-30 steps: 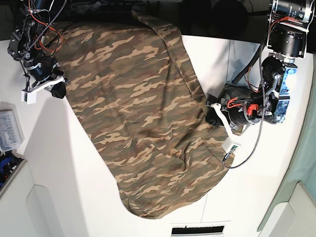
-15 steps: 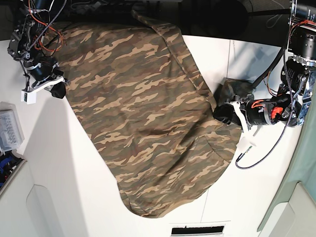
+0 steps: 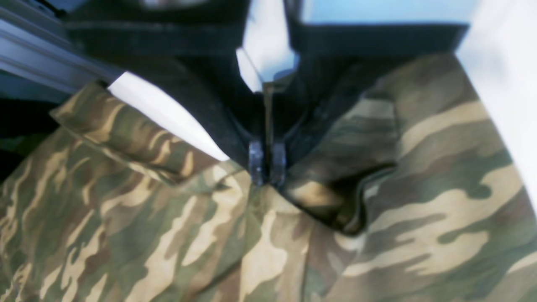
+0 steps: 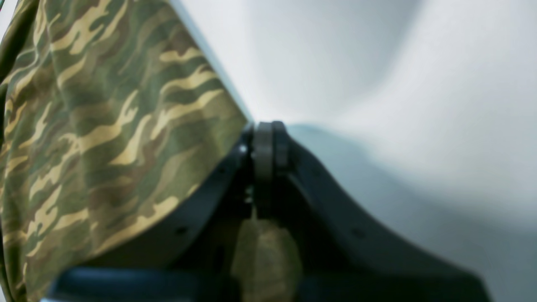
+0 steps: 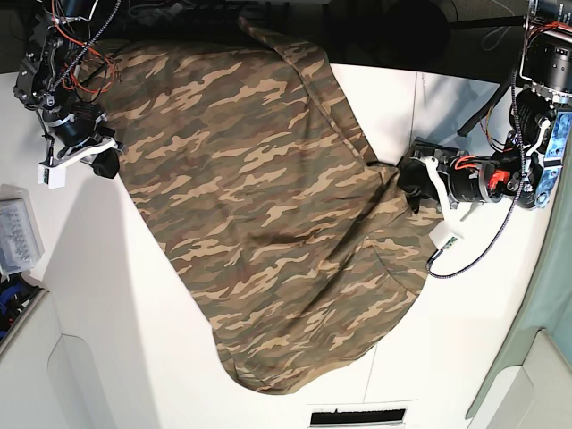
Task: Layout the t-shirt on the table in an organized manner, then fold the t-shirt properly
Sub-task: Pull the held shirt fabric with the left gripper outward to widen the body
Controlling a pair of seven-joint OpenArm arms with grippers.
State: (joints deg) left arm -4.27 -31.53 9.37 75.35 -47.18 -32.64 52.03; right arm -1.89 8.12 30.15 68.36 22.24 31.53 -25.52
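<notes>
The camouflage t-shirt (image 5: 259, 206) lies spread across the white table (image 5: 116, 295), with its upper edge hanging over the dark far side. My left gripper (image 5: 404, 183) sits at the shirt's right edge. In the left wrist view this gripper (image 3: 267, 178) is shut, and the t-shirt (image 3: 168, 235) bunches into a raised fold at its tips. My right gripper (image 5: 107, 165) is at the shirt's left edge. The right wrist view shows it (image 4: 268, 134) shut on the t-shirt (image 4: 105, 126), whose hem runs taut to the tips.
A clear plastic box (image 5: 18, 234) sits at the table's left side. A dark slot (image 5: 356, 416) is set in the near edge. A thin seam (image 5: 417, 98) crosses the table at the right. A cable (image 5: 465, 259) loops below my left arm.
My left gripper pulled the shirt's right edge out to the right, then moved a little higher and is shut on the fabric. The right arm has not moved.
</notes>
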